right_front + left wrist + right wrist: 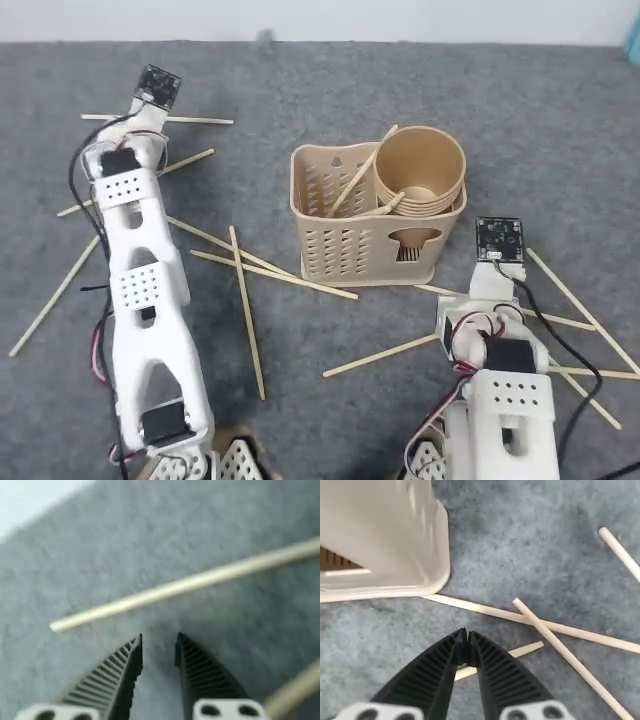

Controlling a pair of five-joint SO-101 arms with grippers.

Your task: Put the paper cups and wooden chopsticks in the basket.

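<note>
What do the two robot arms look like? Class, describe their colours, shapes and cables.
The left arm and right arm are white plastic shells with perforated panels, black motors and red-and-black cables. Each ends in black, ridged, pointed jaws.

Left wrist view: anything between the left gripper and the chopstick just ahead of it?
Nothing visible. Only bare carpet lies between the left gripper, jaws slightly apart, and the chopstick lying crosswise ahead of it. A second chopstick sits off to the side, clear of that path.
</note>
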